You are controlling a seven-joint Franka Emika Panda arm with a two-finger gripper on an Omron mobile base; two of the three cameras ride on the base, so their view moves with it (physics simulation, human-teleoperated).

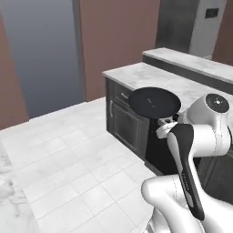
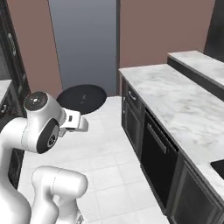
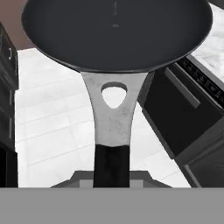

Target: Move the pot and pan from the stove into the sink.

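- Black and round, the pan (image 1: 154, 101) is in the air, above the white tiled floor (image 1: 68, 154) and level with the front edge of the marble counter (image 1: 150, 75) in the left base view.
- From the right base view the same pan (image 2: 82, 99) floats out over the open floor, well apart from the counter (image 2: 175, 100) that runs along the right side.
- Beneath that counter sit dark cabinet fronts (image 2: 133, 116) and a black appliance door (image 2: 158, 162) with a bar handle.
- At the far right edge of the right base view a dark recess (image 2: 218, 168) cuts into the counter top; too little of it shows to say what it is.
- In the hand view the pan (image 3: 116, 30) lies flat, its dish spread across the top, and its grey metal handle with a hanging hole runs straight down to a black grip.
- The gripper (image 3: 112, 177) has that black grip between its fingers, closed narrowly around it; the tips themselves are mostly hidden behind the handle, so the exact contact is hard to make out.
- To the right of the handle in the hand view, the black appliance door (image 3: 183, 113) stands below the pan.
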